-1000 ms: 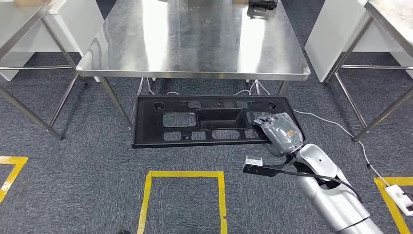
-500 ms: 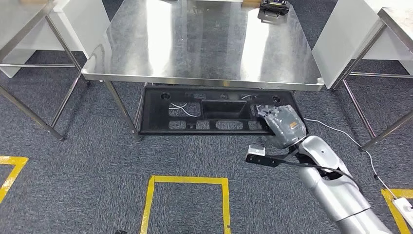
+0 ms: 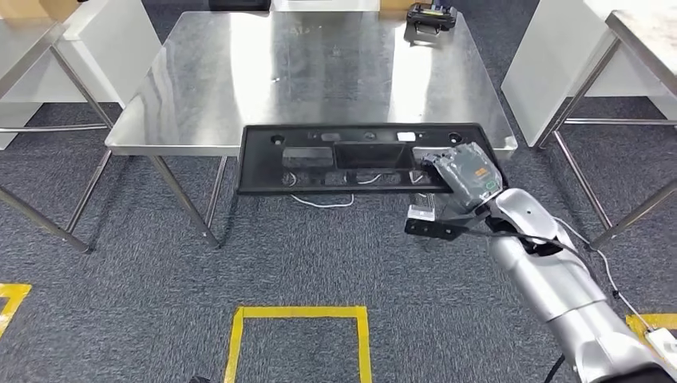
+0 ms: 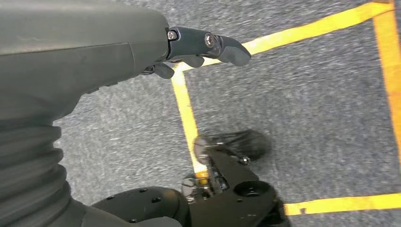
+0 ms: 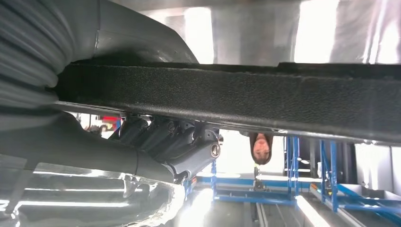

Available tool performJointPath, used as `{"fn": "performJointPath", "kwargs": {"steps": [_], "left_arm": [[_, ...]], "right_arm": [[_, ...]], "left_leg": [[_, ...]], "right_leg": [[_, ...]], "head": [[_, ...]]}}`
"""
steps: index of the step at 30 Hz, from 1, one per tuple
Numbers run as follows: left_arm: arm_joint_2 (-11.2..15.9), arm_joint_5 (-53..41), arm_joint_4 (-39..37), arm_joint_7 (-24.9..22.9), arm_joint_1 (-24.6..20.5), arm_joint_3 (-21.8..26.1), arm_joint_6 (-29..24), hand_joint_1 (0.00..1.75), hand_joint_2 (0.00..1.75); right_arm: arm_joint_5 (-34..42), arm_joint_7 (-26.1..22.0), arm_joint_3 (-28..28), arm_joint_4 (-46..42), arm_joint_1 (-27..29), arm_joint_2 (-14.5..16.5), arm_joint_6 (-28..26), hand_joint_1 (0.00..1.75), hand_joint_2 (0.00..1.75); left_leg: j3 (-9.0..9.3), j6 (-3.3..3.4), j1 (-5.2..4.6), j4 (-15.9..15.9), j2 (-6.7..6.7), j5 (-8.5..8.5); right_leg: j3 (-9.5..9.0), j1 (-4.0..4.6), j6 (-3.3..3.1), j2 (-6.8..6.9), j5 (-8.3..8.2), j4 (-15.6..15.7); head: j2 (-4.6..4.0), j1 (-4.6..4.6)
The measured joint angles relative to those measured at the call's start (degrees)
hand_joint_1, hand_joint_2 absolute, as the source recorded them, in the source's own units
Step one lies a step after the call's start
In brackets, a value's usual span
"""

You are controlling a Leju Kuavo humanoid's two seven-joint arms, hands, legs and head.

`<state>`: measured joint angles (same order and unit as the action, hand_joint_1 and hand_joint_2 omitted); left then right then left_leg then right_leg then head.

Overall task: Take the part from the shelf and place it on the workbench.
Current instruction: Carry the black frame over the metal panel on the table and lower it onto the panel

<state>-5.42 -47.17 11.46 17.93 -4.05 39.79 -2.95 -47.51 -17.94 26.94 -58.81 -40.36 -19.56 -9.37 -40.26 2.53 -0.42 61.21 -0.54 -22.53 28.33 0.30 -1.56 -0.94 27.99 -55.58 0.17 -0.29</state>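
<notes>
Steel workbench (image 3: 319,72) upper centre | right hand (image 3: 467,177) gripping black part (image 3: 351,157) over near edge | left hand (image 4: 203,45) holding nothing, fingers apart, above carpet

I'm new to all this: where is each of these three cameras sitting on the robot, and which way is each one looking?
Head view: high on the body, looking forward and down at the steel workbench; the right hand holds the black part at the bench's near edge.
Left wrist view: behind the left hand, which holds nothing, looking down at carpet and yellow floor tape.
Right wrist view: behind the right hand, looking along the black part's edge.
Shared: head and right wrist views both show the black part and right hand.
</notes>
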Motion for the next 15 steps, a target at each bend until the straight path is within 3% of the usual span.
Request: {"fn": "performJointPath", "kwargs": {"steps": [1, 2, 5, 7, 9, 10, 11, 12, 13, 15], "left_arm": [[0.2, -0.1, 0.0, 0.0, 0.0, 0.1, 0.0, 0.00, 1.75], [0.3, -0.2, 0.0, -0.1, 0.0, 0.2, -0.1, 0.00, 1.75], [0.2, -0.2, 0.0, -0.1, -0.2, 0.2, -0.1, 0.00, 1.75], [0.1, -0.2, 0.1, 0.0, -0.4, 0.2, -0.1, 0.00, 1.75], [0.0, -0.2, 0.1, 0.0, -0.5, 0.2, -0.1, 0.00, 1.75], [0.0, -0.2, 0.1, 0.0, -0.5, 0.2, -0.1, 0.00, 1.75], [-0.1, -0.2, 0.1, 0.0, -0.4, 0.3, -0.1, 0.00, 1.75], [-0.1, -0.2, 0.1, 0.0, -0.4, 0.3, -0.1, 0.00, 1.75], [-0.2, -0.2, 0.1, 0.0, -0.3, 0.3, -0.1, 0.00, 1.75], [-0.3, -0.2, 0.1, 0.0, -0.3, 0.4, -0.1, 0.00, 1.75]], "right_arm": [[0.4, -0.4, 0.4, 1.5, -1.5, 0.4, 0.3, 1.66, 1.75], [0.7, -0.9, 0.7, 3.1, -2.8, 0.9, 0.5, 1.66, 1.75], [1.2, -1.8, 1.6, 6.1, -6.0, 1.7, 0.5, 1.66, 1.75], [1.3, -2.0, 2.1, 7.5, -7.5, 2.0, 0.5, 1.66, 1.75], [1.4, -2.1, 2.5, 8.9, -8.2, 2.2, 0.4, 1.66, 1.75], [1.4, -2.1, 2.7, 9.5, -8.3, 2.3, 0.3, 1.66, 1.75], [1.4, -2.1, 2.9, 10.1, -8.3, 2.4, 0.3, 1.66, 1.75], [1.4, -2.2, 3.2, 10.7, -8.4, 2.6, 0.3, 1.66, 1.75], [1.5, -2.3, 3.5, 11.3, -8.5, 2.9, 0.3, 1.66, 1.75], [1.8, -2.7, 4.2, 12.7, -9.3, 3.5, 0.3, 1.66, 1.75]], "left_leg": [[0.77, 0.84, -0.44, -2.5, -0.26, 2.15], [1.21, 1.45, -0.77, -3.7, -0.50, 2.97], [3.23, 2.20, -0.68, -5.1, -0.47, 2.57], [4.50, 2.56, -0.34, -5.6, -0.40, 2.30], [5.30, 2.59, -0.13, -5.6, -0.52, 1.42], [5.80, 2.41, -0.01, -5.6, -0.63, 0.89], [6.42, 2.14, 0.15, -5.6, -0.75, 0.31], [7.17, 1.80, 0.33, -5.6, -0.84, -0.31], [7.98, 1.43, 0.54, -5.6, -0.89, -0.95], [9.42, 0.55, 0.78, -5.5, -0.90, -2.33]], "right_leg": [[-0.46, 0.10, 0.22, -0.16, 0.53, 0.2], [-0.74, 0.16, 0.50, -0.38, 0.71, 0.1], [-0.43, 0.43, 1.43, -0.52, 0.53, -1.8], [3.32, 0.24, 1.81, -0.17, 0.92, -7.7], [8.78, -0.16, 2.08, 0.03, 2.95, -15.1], [10.96, -0.42, 2.29, 0.09, 4.27, -17.1], [12.25, -0.73, 2.57, 0.16, 5.09, -17.3], [12.56, -1.07, 3.11, 0.27, 4.73, -15.5], [12.09, -1.45, 3.89, 0.45, 3.05, -12.1], [10.22, -2.02, 5.35, 1.17, -2.34, -3.9]], "head": [[0.00, 0.08], [0.00, 0.16], [0.00, 0.10], [0.00, 0.08], [0.00, 0.09], [0.00, 0.11], [0.00, 0.11], [0.00, 0.13], [0.00, 0.13], [0.00, 0.13]]}}
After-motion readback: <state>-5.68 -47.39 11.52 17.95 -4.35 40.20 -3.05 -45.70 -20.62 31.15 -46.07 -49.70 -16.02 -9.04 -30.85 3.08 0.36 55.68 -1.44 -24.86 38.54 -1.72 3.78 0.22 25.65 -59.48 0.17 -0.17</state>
